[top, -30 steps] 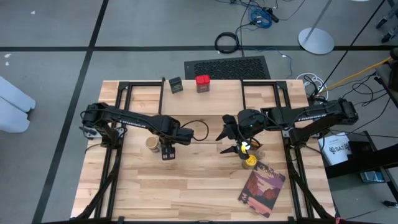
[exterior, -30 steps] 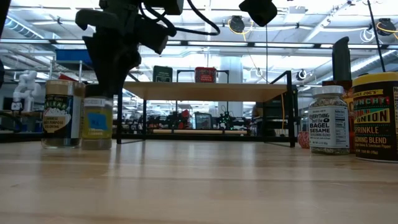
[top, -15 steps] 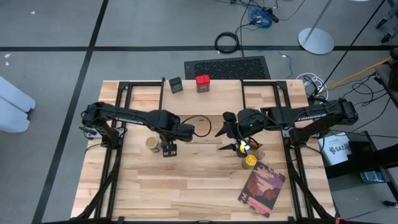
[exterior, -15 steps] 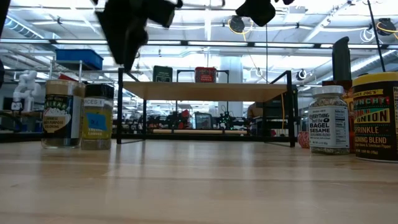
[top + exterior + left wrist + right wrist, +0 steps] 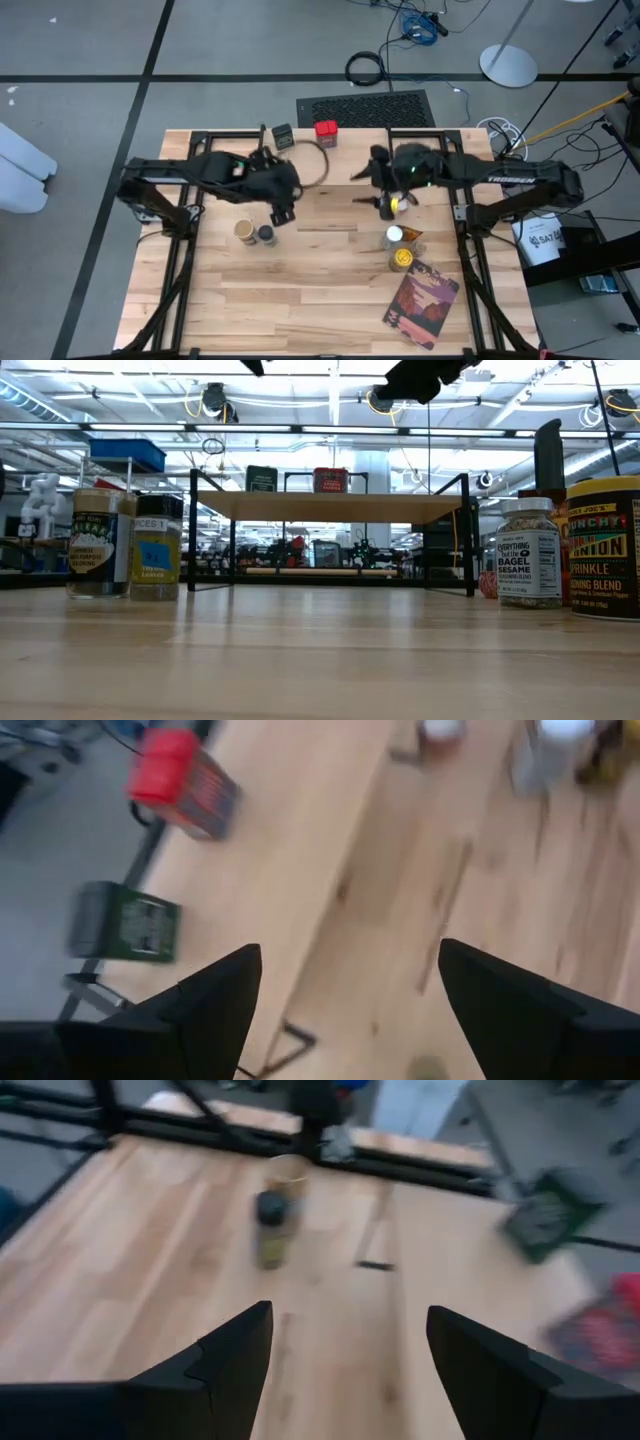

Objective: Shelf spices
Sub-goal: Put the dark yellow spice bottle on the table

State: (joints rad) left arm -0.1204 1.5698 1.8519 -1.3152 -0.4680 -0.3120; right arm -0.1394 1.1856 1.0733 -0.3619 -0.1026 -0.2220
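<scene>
I have the left pincer [image 5: 283,213] spread and empty, hovering just shelf-ward of the two upright jars [image 5: 254,233] on the worktop [image 5: 320,300], nearer them than the right pincer [image 5: 386,205], also spread and empty, near the shelf [image 5: 350,150].

Grey floor [image 5: 80,60] with dark lines, coiled cables [image 5: 365,68], perhaps ceiling strip lights [image 5: 330,390].

book [image 5: 421,304] lay flat near the table's [image 5: 300,300] front right corner | dark mat [image 5: 366,108] sat on the floor just beyond the far edge | coiled cable [image 5: 366,68] lay farther back | round white base [image 5: 507,66] stood off right
</scene>
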